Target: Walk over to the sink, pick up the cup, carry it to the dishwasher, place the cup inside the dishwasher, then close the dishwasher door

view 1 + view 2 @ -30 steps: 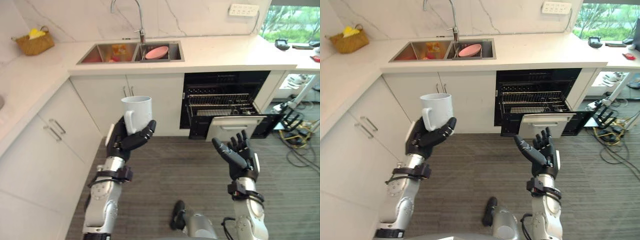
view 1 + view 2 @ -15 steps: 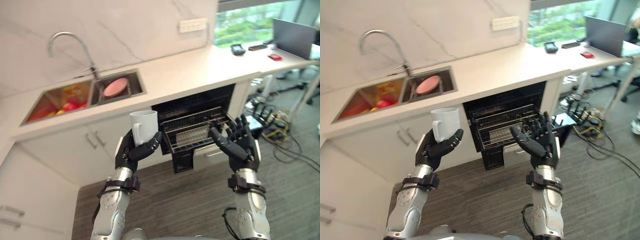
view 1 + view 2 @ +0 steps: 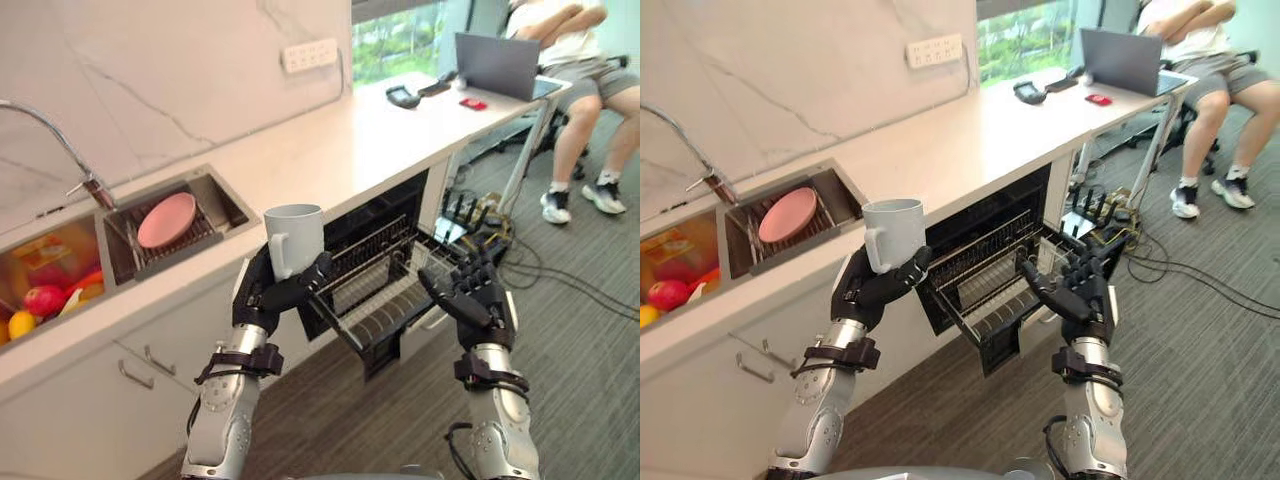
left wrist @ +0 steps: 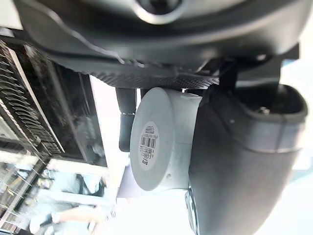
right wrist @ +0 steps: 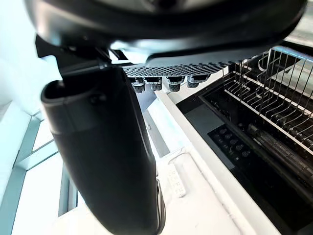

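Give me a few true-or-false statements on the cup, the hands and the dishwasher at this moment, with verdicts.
1. The left hand holds the white cup upright. True.
2. The right hand grips the wire rack. False: it is open, fingers spread, holding nothing.
3. The dishwasher is closed. False: it stands open, with the wire rack pulled out.
4. A pink plate lies in the sink. True.
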You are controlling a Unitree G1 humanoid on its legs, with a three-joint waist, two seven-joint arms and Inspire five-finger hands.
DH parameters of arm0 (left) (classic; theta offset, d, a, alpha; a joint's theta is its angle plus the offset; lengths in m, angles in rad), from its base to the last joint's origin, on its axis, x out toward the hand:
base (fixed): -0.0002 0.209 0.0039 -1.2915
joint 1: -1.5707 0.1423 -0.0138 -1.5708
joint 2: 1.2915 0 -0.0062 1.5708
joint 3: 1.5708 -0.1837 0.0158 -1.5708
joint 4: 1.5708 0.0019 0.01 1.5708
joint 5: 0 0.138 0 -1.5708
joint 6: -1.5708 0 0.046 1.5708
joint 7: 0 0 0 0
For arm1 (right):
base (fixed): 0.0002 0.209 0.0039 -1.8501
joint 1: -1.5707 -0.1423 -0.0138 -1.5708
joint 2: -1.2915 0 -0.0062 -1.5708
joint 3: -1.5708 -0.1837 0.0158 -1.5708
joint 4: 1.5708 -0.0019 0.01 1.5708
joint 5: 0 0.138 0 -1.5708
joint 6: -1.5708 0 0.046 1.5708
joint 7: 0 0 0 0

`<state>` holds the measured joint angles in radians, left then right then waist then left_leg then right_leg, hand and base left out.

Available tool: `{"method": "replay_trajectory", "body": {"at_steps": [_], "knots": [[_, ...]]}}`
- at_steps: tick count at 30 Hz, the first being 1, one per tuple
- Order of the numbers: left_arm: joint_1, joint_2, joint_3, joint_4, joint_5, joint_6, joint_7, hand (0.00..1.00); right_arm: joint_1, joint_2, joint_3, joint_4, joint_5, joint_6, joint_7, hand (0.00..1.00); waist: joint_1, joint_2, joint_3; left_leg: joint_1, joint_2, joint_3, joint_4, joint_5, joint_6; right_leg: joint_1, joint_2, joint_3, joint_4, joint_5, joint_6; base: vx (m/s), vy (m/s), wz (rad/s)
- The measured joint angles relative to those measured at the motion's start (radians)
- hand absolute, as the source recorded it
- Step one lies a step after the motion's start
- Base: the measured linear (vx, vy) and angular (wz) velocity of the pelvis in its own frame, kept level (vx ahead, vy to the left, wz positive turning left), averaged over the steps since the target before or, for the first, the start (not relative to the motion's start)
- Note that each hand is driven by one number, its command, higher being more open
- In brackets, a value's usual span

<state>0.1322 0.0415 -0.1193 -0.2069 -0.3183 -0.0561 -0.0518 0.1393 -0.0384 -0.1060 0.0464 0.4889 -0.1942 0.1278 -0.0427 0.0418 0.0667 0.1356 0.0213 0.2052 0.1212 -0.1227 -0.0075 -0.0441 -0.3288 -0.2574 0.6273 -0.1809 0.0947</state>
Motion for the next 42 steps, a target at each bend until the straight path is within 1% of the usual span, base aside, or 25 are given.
{"method": "replay_trajectory", "body": {"at_steps": [1, 2, 4, 5, 6, 7, 8, 12, 15, 18, 19, 20, 21, 22, 23, 26, 27, 29, 30, 31, 32, 33, 34, 39, 42], "knots": [[-0.015, 0.001, -0.004, 0.000, 0.000, 0.000, 0.015, 0.00, -0.006, 0.002, 0.016, 0.000, 0.000, 0.007, 0.017, 1.00, -0.001, 0.000, 0.001, -0.009, 0.014, 0.019, -0.006, -0.002, 0.003, -0.010, 0.030, -0.001, -0.051, -0.020, 0.019, 0.05, 0.137, -0.68], [-0.021, 0.004, -0.003, 0.001, -0.001, 0.000, 0.025, 0.00, -0.009, 0.003, 0.023, -0.001, 0.000, 0.013, 0.026, 1.00, 0.000, -0.001, 0.001, -0.017, 0.023, 0.029, -0.007, -0.002, 0.003, -0.016, 0.054, -0.003, -0.087, -0.025, 0.017, 0.02, 0.036, -0.64], [-0.039, 0.017, -0.002, 0.014, -0.001, 0.005, 0.048, 0.00, -0.013, 0.004, 0.025, -0.009, -0.001, 0.036, 0.049, 1.00, -0.003, -0.001, 0.019, -0.018, 0.041, 0.041, -0.017, -0.002, 0.004, -0.039, 0.140, -0.005, -0.194, -0.037, 0.003, 0.01, -0.035, -0.45], [-0.040, 0.020, 0.005, 0.020, -0.001, 0.009, 0.053, 0.00, -0.013, 0.004, 0.023, -0.013, -0.001, 0.046, 0.055, 1.00, -0.006, -0.005, 0.025, -0.018, 0.040, 0.041, -0.017, -0.004, 0.001, -0.063, 0.183, 0.008, -0.249, -0.018, -0.015, 0.01, -0.091, -0.20], [-0.040, 0.019, 0.009, 0.022, -0.001, 0.009, 0.055, 0.00, -0.013, 0.002, 0.020, -0.019, 0.000, 0.052, 0.058, 1.00, -0.011, -0.007, 0.030, -0.018, 0.035, 0.037, -0.011, -0.010, -0.007, -0.067, 0.201, 0.012, -0.275, 0.016, -0.074, 0.04, -0.096, -0.23], [-0.037, 0.011, 0.011, 0.029, -0.001, 0.010, 0.061, 0.00, -0.014, -0.005, 0.011, -0.022, 0.000, 0.063, 0.066, 1.00, -0.017, 0.013, 0.037, -0.026, 0.042, 0.025, 0.004, -0.024, -0.016, -0.050, 0.218, 0.015, -0.291, 0.030, -0.078, 0.07, -0.063, -0.23], [-0.039, 0.007, 0.009, 0.029, -0.001, 0.011, 0.061, 0.00, -0.013, -0.014, 0.003, -0.025, 0.000, 0.071, 0.068, 1.00, -0.015, 0.020, 0.038, -0.025, 0.052, 0.014, 0.006, -0.028, -0.023, -0.051, 0.227, 0.021, -0.296, 0.034, -0.082, 0.06, -0.034, -0.22], [-0.040, -0.017, -0.001, 0.029, 0.004, 0.011, 0.058, 0.00, 0.000, -0.025, -0.006, -0.052, 0.000, 0.076, 0.072, 1.00, -0.030, 0.016, 0.041, -0.022, 0.056, 0.009, 0.003, -0.028, -0.023, -0.048, 0.231, 0.018, -0.293, 0.034, -0.087, -0.01, -0.020, -0.03], [-0.039, -0.014, -0.004, 0.032, 0.004, 0.010, 0.052, 0.00, 0.008, -0.018, 0.003, -0.078, 0.006, 0.076, 0.085, 1.00, -0.027, 0.016, 0.042, -0.037, 0.058, -0.004, 0.024, -0.054, -0.010, -0.043, 0.218, -0.008, -0.280, 0.019, -0.092, -0.06, -0.010, 0.20], [-0.024, -0.012, -0.009, 0.061, 0.006, -0.004, 0.049, 0.00, 0.013, -0.018, 0.030, -0.088, 0.033, 0.076, 0.085, 1.00, -0.024, 0.034, 0.045, -0.072, 0.078, -0.026, 0.126, -0.116, -0.019, -0.025, 0.219, -0.041, -0.262, -0.025, -0.099, -0.02, -0.011, 0.31], [-0.008, -0.011, -0.009, 0.066, 0.006, -0.005, 0.051, 0.00, 0.022, -0.018, 0.038, -0.093, 0.034, 0.075, 0.089, 1.00, -0.018, 0.045, 0.042, -0.093, 0.101, -0.018, 0.208, -0.127, -0.039, -0.006, 0.223, -0.053, -0.272, -0.033, -0.103, 0.08, 0.034, 0.46], [-0.008, -0.010, -0.020, 0.079, 0.006, -0.006, 0.052, 0.00, 0.029, -0.018, 0.033, -0.096, 0.034, 0.074, 0.091, 1.00, -0.026, 0.048, 0.046, -0.168, 0.141, 0.019, 0.380, -0.141, -0.058, 0.011, 0.220, -0.078, -0.263, -0.049, -0.106, 0.09, 0.034, 0.51], [-0.006, -0.012, -0.026, 0.091, 0.005, -0.007, 0.054, 0.00, 0.032, -0.021, 0.031, -0.096, 0.034, 0.075, 0.091, 1.00, -0.023, 0.047, 0.049, -0.203, 0.161, 0.036, 0.475, -0.134, -0.064, 0.026, 0.219, -0.083, -0.263, -0.051, -0.106, 0.13, 0.018, 0.31], [0.011, -0.015, -0.031, 0.109, 0.003, -0.006, 0.062, 0.00, 0.033, -0.023, 0.033, -0.096, 0.037, 0.076, 0.097, 1.00, -0.014, 0.047, 0.055, -0.245, 0.203, 0.072, 0.607, -0.138, -0.076, 0.063, 0.215, -0.081, -0.265, -0.049, -0.097, 0.12, 0.038, -0.05], [0.019, -0.014, -0.037, 0.118, 0.003, -0.006, 0.064, 0.00, 0.034, -0.023, 0.033, -0.096, 0.038, 0.075, 0.105, 1.00, -0.009, 0.046, 0.055, -0.249, 0.215, 0.087, 0.618, -0.140, -0.072, 0.082, 0.209, -0.078, -0.270, -0.050, -0.096, 0.18, 0.078, -0.20], [0.026, -0.018, -0.079, 0.133, 0.004, -0.008, 0.062, 0.00, 0.029, -0.027, 0.006, -0.104, 0.038, 0.057, 0.122, 1.00, -0.006, 0.037, 0.060, -0.249, 0.197, 0.095, 0.431, -0.142, -0.060, 0.120, 0.141, -0.047, -0.298, -0.045, -0.063, 0.16, 0.178, -0.21], [0.026, -0.024, -0.092, 0.125, 0.004, -0.009, 0.063, 0.00, 0.029, -0.032, 0.001, -0.104, 0.038, 0.056, 0.121, 1.00, -0.006, 0.034, 0.059, -0.248, 0.182, 0.062, 0.322, -0.117, -0.063, 0.121, 0.107, -0.028, -0.311, -0.036, -0.037, 0.12, 0.291, -0.29], [0.027, -0.026, -0.106, 0.112, 0.004, -0.009, 0.069, 0.00, 0.029, -0.043, 0.003, -0.102, 0.038, 0.056, 0.121, 1.00, -0.006, 0.039, 0.056, -0.245, 0.169, -0.033, 0.171, -0.036, -0.074, 0.119, 0.072, 0.006, -0.336, -0.021, 0.004, 0.12, 0.342, -0.42], [0.036, -0.027, -0.105, 0.097, 0.003, -0.008, 0.074, 0.00, 0.029, -0.054, 0.008, -0.098, 0.038, 0.056, 0.121, 1.00, -0.004, 0.052, 0.047, -0.226, 0.172, -0.092, 0.087, 0.043, -0.086, 0.111, 0.063, 0.039, -0.342, -0.022, 0.040, 0.13, 0.434, -0.65], [0.049, -0.032, -0.104, 0.086, 0.002, -0.008, 0.077, 0.00, 0.029, -0.074, 0.013, -0.090, 0.038, 0.056, 0.122, 1.00, -0.003, 0.078, 0.030, -0.205, 0.168, -0.112, 0.054, 0.161, -0.165, 0.103, 0.056, 0.069, -0.343, -0.021, 0.078, 0.14, 0.471, -0.66], [0.051, -0.029, -0.102, 0.088, 0.002, -0.007, 0.078, 0.00, 0.029, -0.068, 0.016, -0.077, 0.039, 0.056, 0.121, 1.00, -0.001, 0.057, 0.025, -0.197, 0.149, -0.093, 0.064, 0.152, -0.152, 0.107, 0.030, 0.083, -0.348, -0.019, 0.089, 0.15, 0.476, -0.61], [0.060, -0.005, -0.101, 0.085, -0.001, -0.007, 0.080, 0.00, 0.037, -0.051, 0.032, -0.063, 0.039, 0.058, 0.116, 1.00, -0.004, 0.017, 0.002, -0.191, 0.099, -0.056, 0.058, 0.133, -0.125, 0.113, -0.022, 0.099, -0.402, 0.014, 0.098, 0.15, 0.422, -0.37], [0.048, 0.008, -0.090, 0.085, -0.002, -0.007, 0.081, 0.00, 0.035, -0.035, 0.044, -0.063, 0.040, 0.058, 0.112, 1.00, -0.006, -0.006, -0.001, -0.196, 0.067, -0.042, 0.059, 0.126, -0.106, 0.121, -0.052, 0.096, -0.440, 0.047, 0.100, 0.15, 0.424, -0.33], [0.040, 0.014, -0.062, 0.051, -0.002, 0.001, 0.079, 0.00, 0.034, 0.004, 0.073, -0.062, 0.058, 0.061, 0.107, 1.00, 0.001, -0.016, 0.003, -0.196, 0.038, -0.026, 0.080, 0.089, -0.070, 0.127, -0.074, 0.047, -0.465, 0.168, 0.108, 0.06, 0.208, -0.04], [0.041, 0.008, -0.039, 0.006, -0.002, 0.005, 0.050, 0.00, 0.033, 0.030, 0.074, -0.062, 0.058, 0.062, 0.098, 1.00, 0.006, -0.016, 0.003, -0.170, 0.046, -0.001, 0.082, 0.064, -0.059, 0.104, -0.072, 0.038, -0.424, 0.220, 0.066, -0.01, 0.116, -0.30]]}}
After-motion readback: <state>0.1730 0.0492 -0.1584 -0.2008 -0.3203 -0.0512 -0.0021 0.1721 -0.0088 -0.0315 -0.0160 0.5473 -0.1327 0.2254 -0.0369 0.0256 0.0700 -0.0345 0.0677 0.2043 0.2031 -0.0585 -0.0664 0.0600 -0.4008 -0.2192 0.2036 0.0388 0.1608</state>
